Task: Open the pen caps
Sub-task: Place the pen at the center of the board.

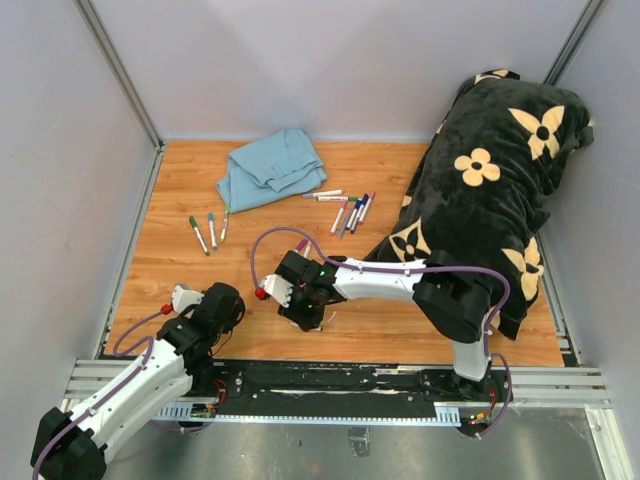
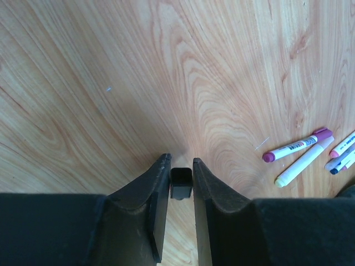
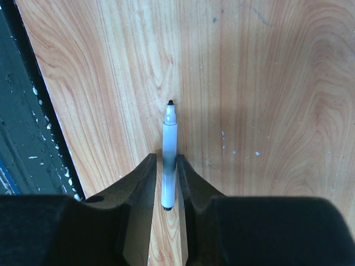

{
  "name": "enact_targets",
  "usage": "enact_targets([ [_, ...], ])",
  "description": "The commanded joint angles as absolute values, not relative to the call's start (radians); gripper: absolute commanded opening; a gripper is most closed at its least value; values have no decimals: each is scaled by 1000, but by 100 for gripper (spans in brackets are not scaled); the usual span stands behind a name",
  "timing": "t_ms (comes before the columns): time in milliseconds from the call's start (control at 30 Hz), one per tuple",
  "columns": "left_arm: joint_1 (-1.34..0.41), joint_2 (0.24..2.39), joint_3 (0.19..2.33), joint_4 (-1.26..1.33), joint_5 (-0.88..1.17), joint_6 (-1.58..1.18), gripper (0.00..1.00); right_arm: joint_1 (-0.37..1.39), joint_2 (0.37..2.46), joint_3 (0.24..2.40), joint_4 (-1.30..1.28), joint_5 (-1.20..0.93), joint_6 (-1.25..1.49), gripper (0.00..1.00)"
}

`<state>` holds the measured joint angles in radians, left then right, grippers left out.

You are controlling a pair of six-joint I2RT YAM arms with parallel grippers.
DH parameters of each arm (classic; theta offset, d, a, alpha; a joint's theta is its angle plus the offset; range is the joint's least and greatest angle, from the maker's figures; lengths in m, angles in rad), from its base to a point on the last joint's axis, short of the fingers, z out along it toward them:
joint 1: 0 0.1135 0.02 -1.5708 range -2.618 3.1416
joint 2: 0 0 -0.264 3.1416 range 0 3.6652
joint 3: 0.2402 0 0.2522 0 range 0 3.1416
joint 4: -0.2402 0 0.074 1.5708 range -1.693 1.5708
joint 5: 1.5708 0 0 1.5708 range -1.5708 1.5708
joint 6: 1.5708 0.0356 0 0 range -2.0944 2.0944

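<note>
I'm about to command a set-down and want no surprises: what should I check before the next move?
1. Cap off: ok; the white marker barrel between the fingers of the right tool shows a bare black tip.
2. Cap kept: ok; the small black plastic cap sits between the fingers of the left tool.
3. Firm grip, either tool: cannot tell.
4. All markers uncapped: not ok; the purple-capped white marker on the wooden table is capped.

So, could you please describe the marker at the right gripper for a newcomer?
From the flowered black pillow, follow the right arm to the right gripper. The white marker between its fingers has a bare black tip, unlike the capped markers further back.
</note>
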<state>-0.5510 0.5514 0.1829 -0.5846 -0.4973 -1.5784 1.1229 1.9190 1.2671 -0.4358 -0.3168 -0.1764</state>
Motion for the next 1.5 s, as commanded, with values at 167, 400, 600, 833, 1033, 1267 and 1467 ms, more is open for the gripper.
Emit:
enact_targets([
  [167,-544,545,166,-658,-530,-1572,35,1131,1925,1291,-485,-283,-202,27],
  [400,-543,531,166,-664,-524,-1573,41,1128,1899,1293,-493,-286,-217,29],
  [600,-543,507,172,-684,-518,-1570,51,1125,1861,1290,-497,-282,-236,35],
  [833,-543,469,201,-727,-519,-1561,62,1112,1801,1277,-508,-306,-279,45],
  [1033,-543,431,250,-756,-546,-1505,71,1072,1703,1251,-546,-385,-360,54],
  [1267,-543,383,300,-757,-561,-1416,76,934,1573,1230,-615,-580,-443,55],
  [1467,-543,322,299,-608,-498,-1229,77,767,1469,1205,-629,-762,-454,55],
])
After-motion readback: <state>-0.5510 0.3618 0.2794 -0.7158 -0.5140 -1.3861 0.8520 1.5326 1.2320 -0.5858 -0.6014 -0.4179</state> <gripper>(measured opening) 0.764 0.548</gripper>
